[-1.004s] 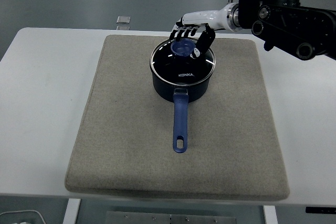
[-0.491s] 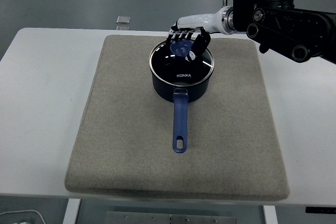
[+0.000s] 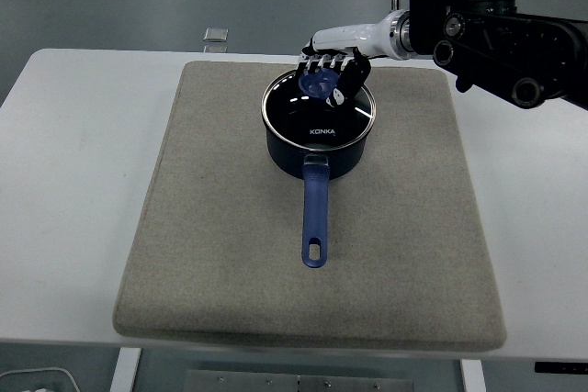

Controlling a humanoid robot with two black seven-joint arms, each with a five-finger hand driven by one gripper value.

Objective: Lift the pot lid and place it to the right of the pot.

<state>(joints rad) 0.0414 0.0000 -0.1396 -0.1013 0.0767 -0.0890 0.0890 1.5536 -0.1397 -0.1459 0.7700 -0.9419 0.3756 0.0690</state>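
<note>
A dark blue pot [image 3: 317,155] with a long blue handle [image 3: 314,218] pointing toward me stands on the grey mat [image 3: 211,227], at its far middle. A glass lid [image 3: 312,117] with a metal rim and a blue knob [image 3: 317,85] rests on the pot. My right hand [image 3: 333,78] reaches in from the right at the far side of the pot. Its fingers [image 3: 322,65] curl over the knob and the thumb presses its right side. The lid looks level with the pot rim or barely raised; I cannot tell which. The left arm is out of view.
The mat covers most of the white table [image 3: 73,153]. Bare mat lies right of the pot [image 3: 413,153]. A small clear object [image 3: 216,36] sits at the table's far edge. My right arm's black housing [image 3: 496,25] hangs over the far right corner.
My right hand has shifted slightly and closed tighter on the knob. The lid rim has nudged a little with it. The pot has stayed in place.
</note>
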